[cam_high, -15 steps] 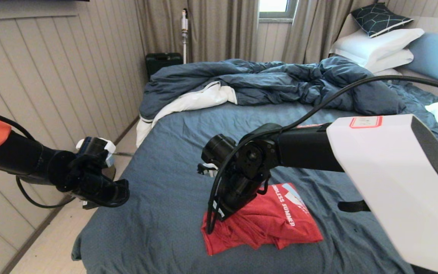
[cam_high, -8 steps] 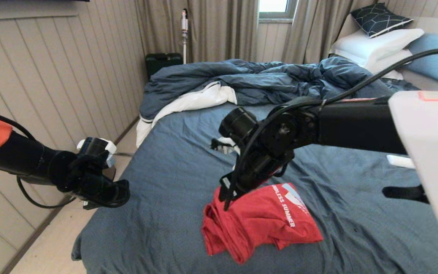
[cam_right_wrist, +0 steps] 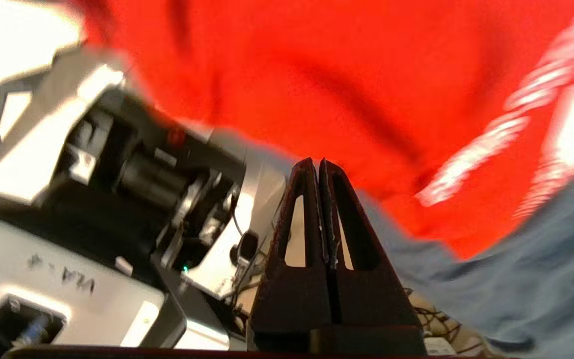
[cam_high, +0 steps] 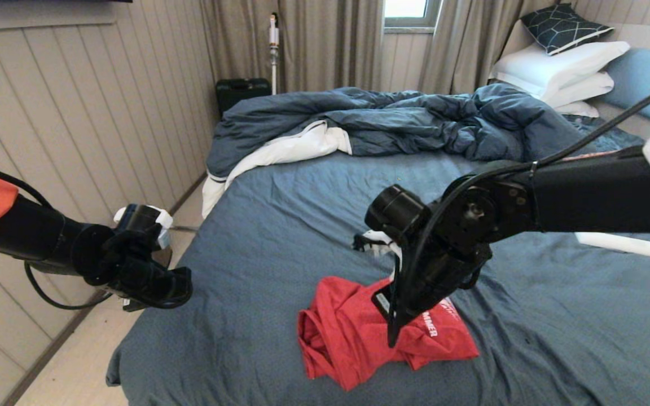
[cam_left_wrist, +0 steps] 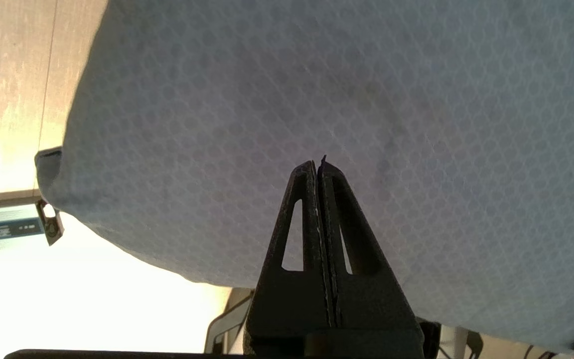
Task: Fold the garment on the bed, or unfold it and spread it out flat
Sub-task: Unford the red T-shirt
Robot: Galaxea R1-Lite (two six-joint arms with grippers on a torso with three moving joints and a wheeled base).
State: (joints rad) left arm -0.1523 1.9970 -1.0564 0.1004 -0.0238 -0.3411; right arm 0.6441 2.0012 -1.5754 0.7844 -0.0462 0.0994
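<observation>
The red T-shirt (cam_high: 347, 338) lies crumpled on the slate-blue sheet of the bed (cam_high: 280, 225) near its front edge. Its left part is bunched up, and white lettering shows on its right part. My right gripper (cam_high: 391, 332) hangs just above the shirt's middle, pointing down. In the right wrist view this gripper (cam_right_wrist: 318, 162) is shut with no cloth between its fingers, and the shirt (cam_right_wrist: 342, 75) lies beyond the tips. My left gripper (cam_high: 181, 287) is parked beside the bed's left edge, and its wrist view shows it (cam_left_wrist: 318, 163) shut and empty over the sheet (cam_left_wrist: 317, 75).
A rumpled dark blue duvet (cam_high: 392, 121) with white lining covers the far part of the bed. White pillows (cam_high: 562, 67) lean on the headboard at back right. A panelled wall (cam_high: 77, 113) runs close along the left. A black case (cam_high: 241, 90) stands on the floor beyond.
My right arm rose from the shirt's left part and swung right, over its middle. The shirt's left part was pulled up and now lies bunched. The left arm has not moved.
</observation>
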